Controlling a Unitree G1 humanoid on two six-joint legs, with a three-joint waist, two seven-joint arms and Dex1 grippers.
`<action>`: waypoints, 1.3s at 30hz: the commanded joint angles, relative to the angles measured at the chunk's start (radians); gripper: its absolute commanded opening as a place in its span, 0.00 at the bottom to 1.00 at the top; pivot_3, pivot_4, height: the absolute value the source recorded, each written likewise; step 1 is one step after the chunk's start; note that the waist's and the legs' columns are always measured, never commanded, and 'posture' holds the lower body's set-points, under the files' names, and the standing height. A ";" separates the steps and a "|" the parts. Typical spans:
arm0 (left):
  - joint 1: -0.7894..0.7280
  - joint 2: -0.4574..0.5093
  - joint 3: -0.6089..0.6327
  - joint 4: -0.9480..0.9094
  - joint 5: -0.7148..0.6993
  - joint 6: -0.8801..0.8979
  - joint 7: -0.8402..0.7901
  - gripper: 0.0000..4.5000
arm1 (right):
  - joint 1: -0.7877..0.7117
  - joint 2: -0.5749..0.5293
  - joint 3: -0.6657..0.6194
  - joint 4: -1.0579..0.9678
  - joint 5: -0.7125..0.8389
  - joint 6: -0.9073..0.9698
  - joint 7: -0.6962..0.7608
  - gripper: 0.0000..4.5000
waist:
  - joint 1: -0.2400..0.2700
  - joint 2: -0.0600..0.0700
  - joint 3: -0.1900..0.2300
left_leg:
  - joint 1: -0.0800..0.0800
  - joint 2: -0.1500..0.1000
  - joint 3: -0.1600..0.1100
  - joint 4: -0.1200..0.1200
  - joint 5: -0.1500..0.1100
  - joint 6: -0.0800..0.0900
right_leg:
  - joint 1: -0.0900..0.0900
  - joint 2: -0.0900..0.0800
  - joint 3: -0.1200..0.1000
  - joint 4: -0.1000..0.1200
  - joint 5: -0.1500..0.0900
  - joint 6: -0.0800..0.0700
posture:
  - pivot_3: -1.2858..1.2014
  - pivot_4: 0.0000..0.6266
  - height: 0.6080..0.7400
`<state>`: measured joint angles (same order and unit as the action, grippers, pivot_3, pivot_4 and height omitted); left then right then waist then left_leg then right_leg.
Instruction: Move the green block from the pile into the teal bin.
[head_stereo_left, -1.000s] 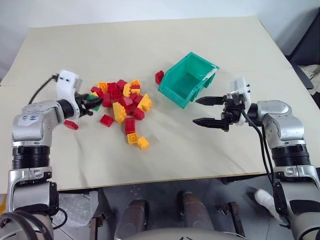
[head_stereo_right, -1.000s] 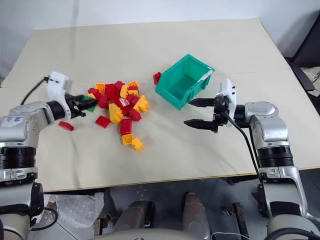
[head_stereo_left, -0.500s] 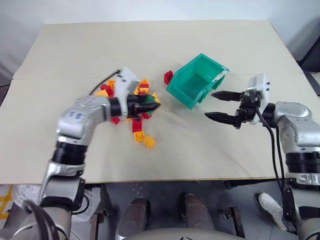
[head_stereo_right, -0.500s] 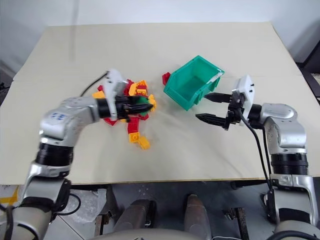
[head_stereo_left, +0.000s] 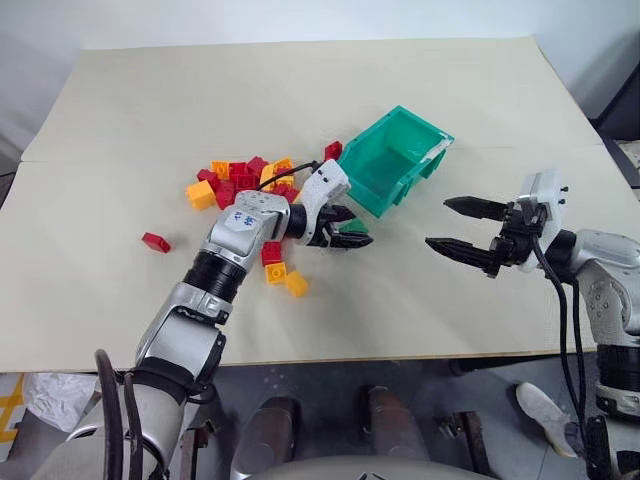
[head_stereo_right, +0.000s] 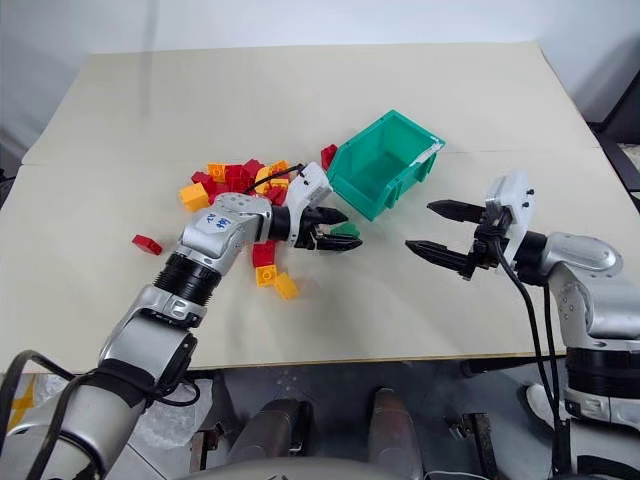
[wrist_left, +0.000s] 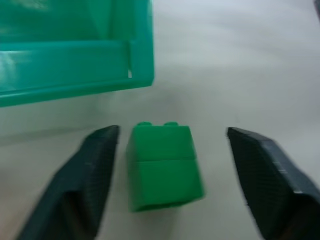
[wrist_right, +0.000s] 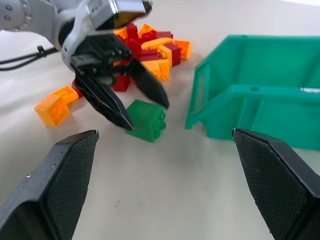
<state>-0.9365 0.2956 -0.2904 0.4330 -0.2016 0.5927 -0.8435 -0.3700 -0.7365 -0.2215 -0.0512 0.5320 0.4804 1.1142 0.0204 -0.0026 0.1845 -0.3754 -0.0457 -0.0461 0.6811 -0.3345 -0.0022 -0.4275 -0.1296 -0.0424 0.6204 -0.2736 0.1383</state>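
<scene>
Left wrist view, green block (wrist_left: 164, 167) lying on the table (wrist_left: 240, 75) between the left gripper (wrist_left: 195, 180) fingers, fingers spread and not touching it, teal bin (wrist_left: 75, 65) just beyond the fingertips, right gripper (head_stereo_right: 437, 230) fingers wide apart, empty, pile (head_stereo_right: 235, 180) behind left gripper

Bare table (head_stereo_left: 400, 290) lies between both grippers; the teal bin (head_stereo_left: 400, 160) blocks beyond

Bright, even light with soft shadows; the left wrist view is blurred
</scene>
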 joint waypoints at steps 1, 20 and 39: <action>0.053 0.076 0.063 -0.140 -0.008 -0.058 -0.037 0.99 | 0.030 -0.040 -0.055 -0.058 0.030 0.011 -0.015 1.00 | 0.000 0.000 0.000 | 0.000 0.000 -0.001 0.000 0.000 0.000 | 0.000 0.000 0.000 0.000 0.000 0.000 | 0.52 0.24 1.00; 0.596 0.431 0.537 -0.489 -0.269 -0.197 -0.231 0.99 | 0.045 -0.225 0.048 -0.137 0.058 0.137 0.098 1.00 | -0.019 0.000 0.000 | 0.003 0.006 0.000 -0.001 -0.001 0.001 | 0.001 0.000 0.004 -0.004 0.000 0.000 | 0.52 0.24 1.00; 0.918 0.406 0.801 -0.511 -0.419 -0.467 -0.355 0.99 | -0.723 0.247 0.688 0.744 -0.536 -0.380 0.209 1.00 | -0.039 0.000 0.000 | 0.002 0.006 0.000 -0.002 -0.003 0.002 | -0.001 -0.001 0.003 -0.007 0.000 0.000 | 0.52 0.24 1.00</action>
<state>-0.0259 0.7038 0.4783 -0.0444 -0.5994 0.1484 -1.2146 -1.0644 -0.5013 0.4493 0.6178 0.0501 0.1747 1.3336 -0.0185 -0.0024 0.1845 -0.3731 -0.0401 -0.0459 0.6789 -0.3372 -0.0005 -0.4283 -0.1309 -0.0397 0.6160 -0.2736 0.1379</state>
